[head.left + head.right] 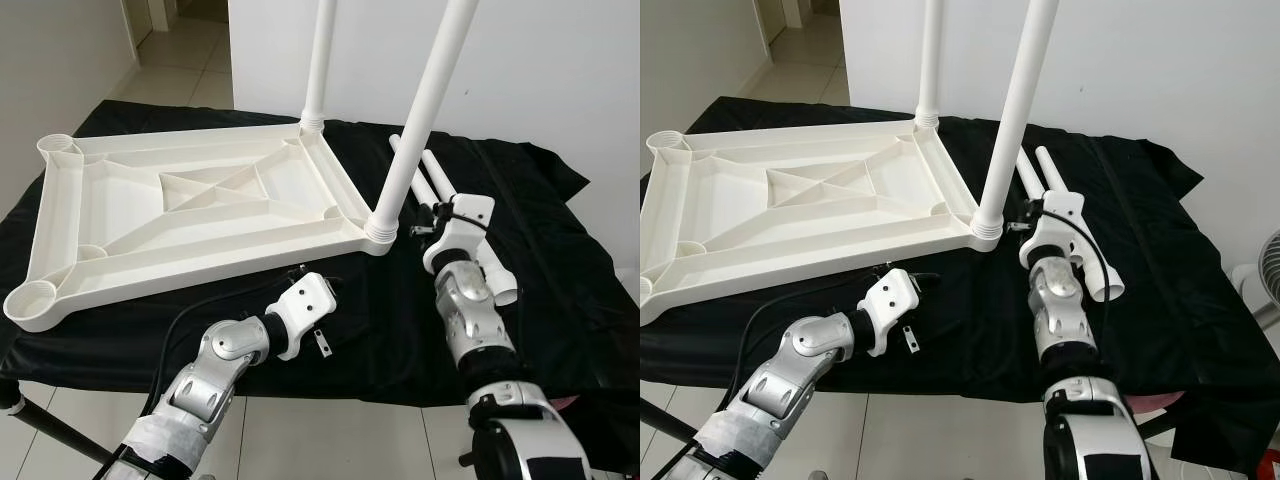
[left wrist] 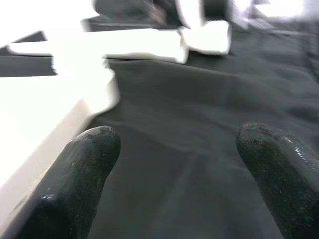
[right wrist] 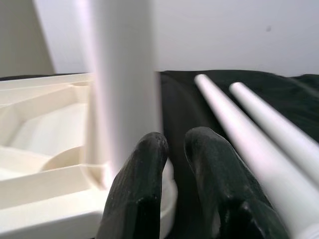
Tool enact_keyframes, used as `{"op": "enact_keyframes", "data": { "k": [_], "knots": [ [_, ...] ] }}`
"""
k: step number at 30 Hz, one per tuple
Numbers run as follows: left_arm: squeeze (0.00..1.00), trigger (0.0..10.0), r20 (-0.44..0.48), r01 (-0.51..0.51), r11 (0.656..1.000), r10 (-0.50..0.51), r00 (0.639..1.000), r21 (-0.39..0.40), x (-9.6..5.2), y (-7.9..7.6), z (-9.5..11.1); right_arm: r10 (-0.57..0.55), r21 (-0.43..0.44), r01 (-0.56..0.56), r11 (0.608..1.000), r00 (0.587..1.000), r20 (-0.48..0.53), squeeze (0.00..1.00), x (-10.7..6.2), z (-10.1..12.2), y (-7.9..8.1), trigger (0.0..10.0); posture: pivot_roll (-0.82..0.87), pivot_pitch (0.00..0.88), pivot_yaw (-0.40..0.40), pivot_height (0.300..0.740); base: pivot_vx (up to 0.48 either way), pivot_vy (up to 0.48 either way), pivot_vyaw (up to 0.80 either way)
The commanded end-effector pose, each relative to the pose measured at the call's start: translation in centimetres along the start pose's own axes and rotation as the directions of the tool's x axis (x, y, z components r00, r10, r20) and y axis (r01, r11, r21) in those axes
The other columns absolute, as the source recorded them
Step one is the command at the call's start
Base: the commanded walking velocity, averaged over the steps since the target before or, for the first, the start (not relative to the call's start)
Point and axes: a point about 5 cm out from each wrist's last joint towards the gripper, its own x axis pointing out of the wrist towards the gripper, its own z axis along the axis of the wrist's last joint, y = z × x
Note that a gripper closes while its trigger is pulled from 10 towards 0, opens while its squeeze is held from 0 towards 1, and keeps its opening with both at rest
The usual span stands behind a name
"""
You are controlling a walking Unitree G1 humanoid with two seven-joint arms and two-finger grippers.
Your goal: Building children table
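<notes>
The white table top [image 1: 130,255] lies upside down on a black cloth. Two white legs stand upright in its right-hand corners, the far leg [image 1: 321,60] and the near leg [image 1: 425,100]. Two loose legs [image 1: 437,185] lie side by side on the cloth to the right. My right gripper [image 3: 174,142] is shut with nothing held, its fingertips just beside the base of the near leg [image 3: 122,74]. My left gripper [image 2: 179,144] is open and low over the cloth, beside the table top's front edge [image 2: 45,124].
The two left-hand corner sockets [image 1: 60,148] [image 1: 35,300] stand empty. The black cloth [image 1: 560,290] hangs over the front edge near my arms. A white wall is close behind, and tiled floor lies at the far left. A fan [image 1: 1265,280] stands at the right.
</notes>
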Motion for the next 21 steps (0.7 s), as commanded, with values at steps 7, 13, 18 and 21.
{"op": "enact_keyframes", "data": {
  "k": [7, 13, 18, 21],
  "knots": [
    [0.0, 10.0, 0.016, -0.126, 0.992, 0.126, 0.992, -0.02, -1.0, 3.4, 0.7, 0.056, 0.035, -0.056, 0.998, 0.998, 0.002, 0.0, -2.2, -1.3, 1.2, 10.0, 0.06, 0.014, -0.086, 0.74, 0.0, 0.0, 0.0],
    [0.0, 10.0, -0.101, -0.264, 0.963, 0.268, 0.958, 0.048, -1.0, 6.5, -0.4, 0.052, 0.022, -0.051, 0.998, 0.998, -0.036, 1.0, -3.5, -2.7, 1.5, 10.0, 0.05, 0.002, -0.08, 0.74, 0.0, 0.0, 0.0],
    [0.0, 10.0, -0.208, -0.301, 0.951, 0.311, 0.927, 0.075, -0.8, 7.3, -1.9, 0.044, 0.03, -0.043, 0.999, 0.999, -0.029, 1.0, -3.4, -2.5, 1.7, 10.0, 0.04, 0.0, -0.076, 0.74, 0.0, 0.0, 0.0],
    [0.0, 10.0, -0.261, -0.365, 0.929, 0.366, 0.893, 0.055, -0.8, 8.0, -2.6, 0.054, 0.015, -0.053, 0.998, 0.998, -0.023, 0.17, -3.3, -2.2, 1.9, 10.0, 0.04, 0.0, -0.074, 0.74, 0.0, 0.0, 0.0]
  ]
}}
